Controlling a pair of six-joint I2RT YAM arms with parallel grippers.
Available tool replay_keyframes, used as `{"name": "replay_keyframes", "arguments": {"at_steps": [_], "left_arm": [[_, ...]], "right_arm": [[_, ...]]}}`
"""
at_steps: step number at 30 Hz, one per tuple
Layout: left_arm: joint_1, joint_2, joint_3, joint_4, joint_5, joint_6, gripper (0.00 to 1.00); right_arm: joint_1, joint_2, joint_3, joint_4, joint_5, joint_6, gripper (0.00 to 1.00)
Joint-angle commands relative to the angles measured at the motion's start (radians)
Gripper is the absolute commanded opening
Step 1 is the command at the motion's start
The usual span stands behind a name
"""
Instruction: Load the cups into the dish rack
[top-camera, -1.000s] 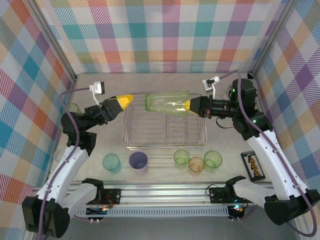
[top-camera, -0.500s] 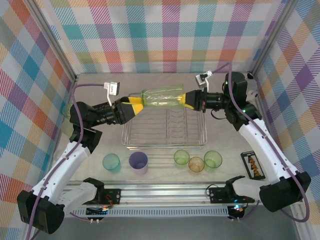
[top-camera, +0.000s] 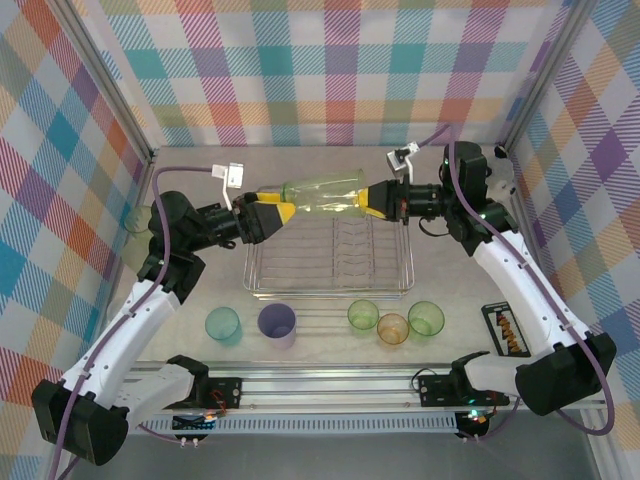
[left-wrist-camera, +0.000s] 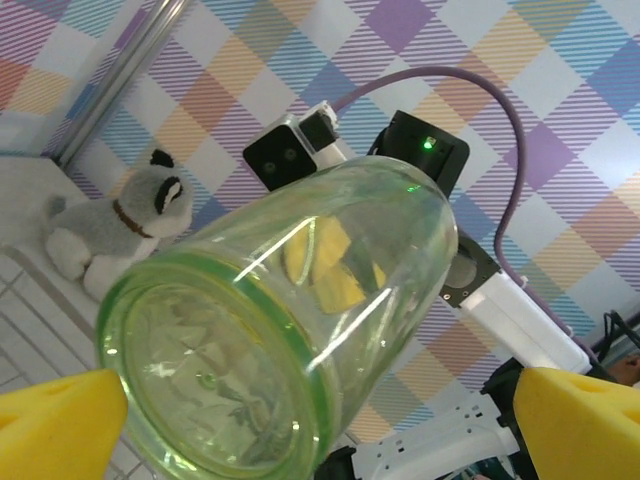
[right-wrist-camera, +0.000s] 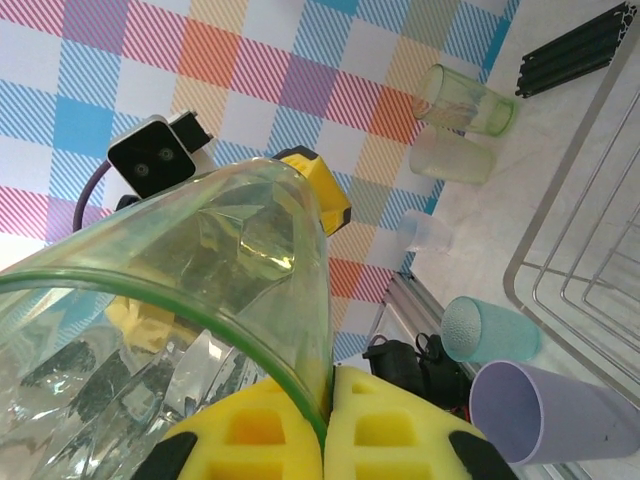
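Tall green cup (top-camera: 325, 195): held on its side above the dish rack (top-camera: 300, 268), rim wall pinched by the right gripper (top-camera: 372, 199). Left gripper (top-camera: 278, 206): jaws spread around the cup's base, apparently to receive and reorient it.

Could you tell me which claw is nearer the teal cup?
Left. The left claw hangs beyond the teal cup; the right claw, shut on the tall green cup, is farther right.

The pale table (top-camera: 450, 270) carries a wire dish rack (top-camera: 330, 262) at its middle. In front of it stands an upright row: teal cup (top-camera: 222, 324), lavender cup (top-camera: 277, 323), green cup (top-camera: 363, 315), orange cup (top-camera: 393, 328), second green cup (top-camera: 426, 318). A small black tray (top-camera: 503, 332) lies far right.
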Motion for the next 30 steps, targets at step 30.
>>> {"name": "replay_keyframes", "arguments": {"at_steps": [30], "left_arm": [[-0.018, 0.055, -0.027, 0.220, 0.077, -0.153, 0.89]], "right_arm": [[0.061, 0.059, 0.034, 0.144, -0.116, 0.026, 0.00]]}}
